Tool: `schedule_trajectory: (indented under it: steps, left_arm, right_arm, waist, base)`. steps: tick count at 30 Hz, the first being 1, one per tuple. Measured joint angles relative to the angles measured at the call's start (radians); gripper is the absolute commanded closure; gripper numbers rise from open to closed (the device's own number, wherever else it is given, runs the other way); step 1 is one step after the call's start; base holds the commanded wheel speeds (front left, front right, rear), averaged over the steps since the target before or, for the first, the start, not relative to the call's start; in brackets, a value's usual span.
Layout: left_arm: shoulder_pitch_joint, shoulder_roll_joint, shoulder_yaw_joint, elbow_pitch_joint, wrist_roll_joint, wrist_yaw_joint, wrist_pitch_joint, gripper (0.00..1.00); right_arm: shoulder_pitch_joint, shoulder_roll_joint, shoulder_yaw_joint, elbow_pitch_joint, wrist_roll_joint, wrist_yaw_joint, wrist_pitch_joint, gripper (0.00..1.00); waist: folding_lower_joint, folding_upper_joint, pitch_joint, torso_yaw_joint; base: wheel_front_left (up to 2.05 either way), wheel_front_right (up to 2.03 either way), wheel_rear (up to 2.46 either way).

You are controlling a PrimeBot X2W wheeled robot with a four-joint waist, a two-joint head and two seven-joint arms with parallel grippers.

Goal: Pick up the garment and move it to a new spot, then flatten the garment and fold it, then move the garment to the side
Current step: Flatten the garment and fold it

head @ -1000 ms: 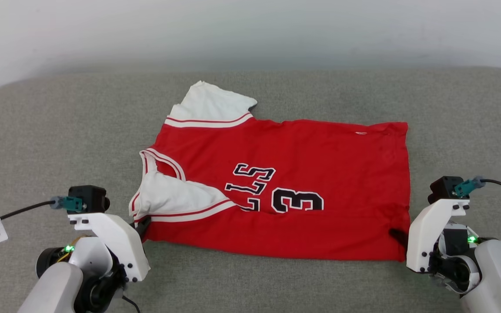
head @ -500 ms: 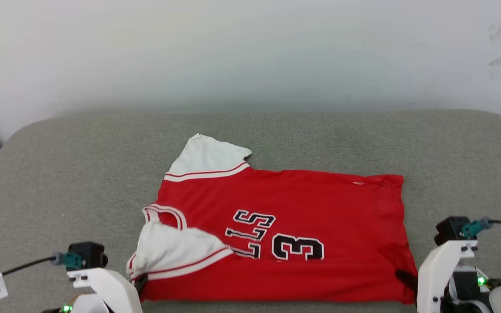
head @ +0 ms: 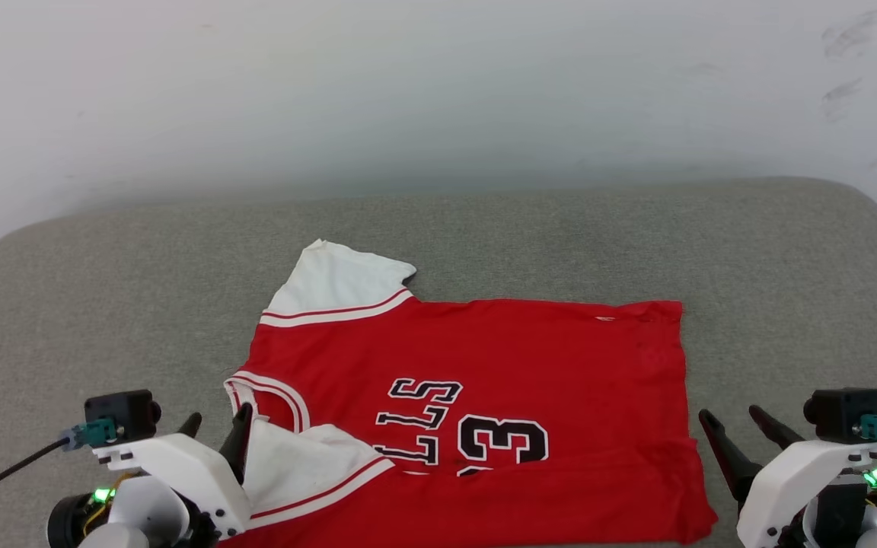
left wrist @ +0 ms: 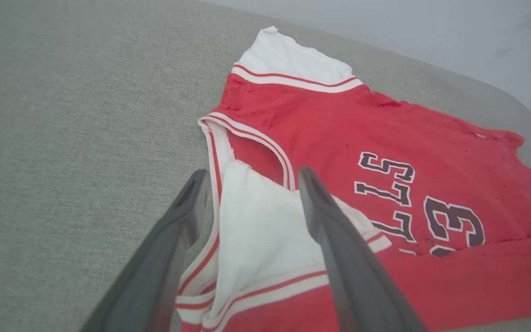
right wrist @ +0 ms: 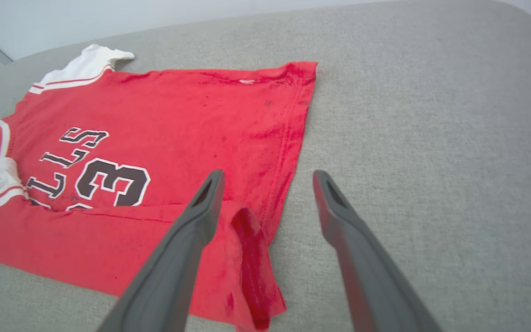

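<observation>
Garment [head: 484,358] flat on grey cushion [head: 103,304], long axis L-R betw both tools: L tool [head: 219,415] open over folded near sleeve [head: 301,464], R tool [head: 729,413] open at near hem corner [head: 690,517].

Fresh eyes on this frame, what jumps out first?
A red basketball jersey lies spread sideways on the grey cushioned surface, its near edge folded up over part of the black lettering. The left pincer is open by the folded-in white sleeve. The right pincer is open by the curled hem corner.
</observation>
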Motion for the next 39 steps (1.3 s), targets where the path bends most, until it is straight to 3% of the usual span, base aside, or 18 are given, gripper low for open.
schedule_trajectory:
  steps: [7, 16, 24, 33, 39]
  left_arm:
    - [-0.143, 0.001, 0.016, 0.018, 0.048, -0.007, -0.086, 0.00]
    - [-0.465, 0.044, 0.025, 0.133, 0.058, -0.069, -0.035, 0.00]
    - [-0.758, 0.134, -0.002, 0.261, 0.015, -0.163, 0.236, 0.00]
    - [-0.934, 0.264, -0.072, 0.371, 0.025, -0.171, 0.629, 0.00]
    - [-0.953, 0.318, -0.085, 0.377, 0.034, -0.131, 0.751, 0.00]
  right_arm:
    - [-0.017, 0.042, -0.028, -0.086, -0.065, 0.000, -0.186, 0.00]
    - [-0.104, 0.109, -0.034, -0.219, -0.120, 0.000, -0.316, 0.00]
    - [-0.173, 0.146, -0.005, -0.277, -0.134, 0.000, -0.349, 0.00]
    - [-0.215, 0.161, 0.047, -0.289, -0.117, 0.000, -0.388, 0.00]
    - [-0.220, 0.166, 0.062, -0.264, -0.097, 0.000, -0.393, 0.00]
  waist:
    - [0.0000, 0.0000, 0.020, -0.059]
    - [0.0001, 0.0000, 0.179, -0.114]
    - [0.0001, 0.0000, 0.350, -0.177]
    - [0.0002, 0.0000, 0.501, -0.258]
    - [0.0000, 0.0000, 0.568, -0.297]
  base:
    - [0.00, 0.00, 0.00]
    - [0.00, 0.00, 0.00]
    - [0.00, 0.00, 0.00]
    - [0.00, 0.00, 0.00]
    - [0.00, 0.00, 0.00]
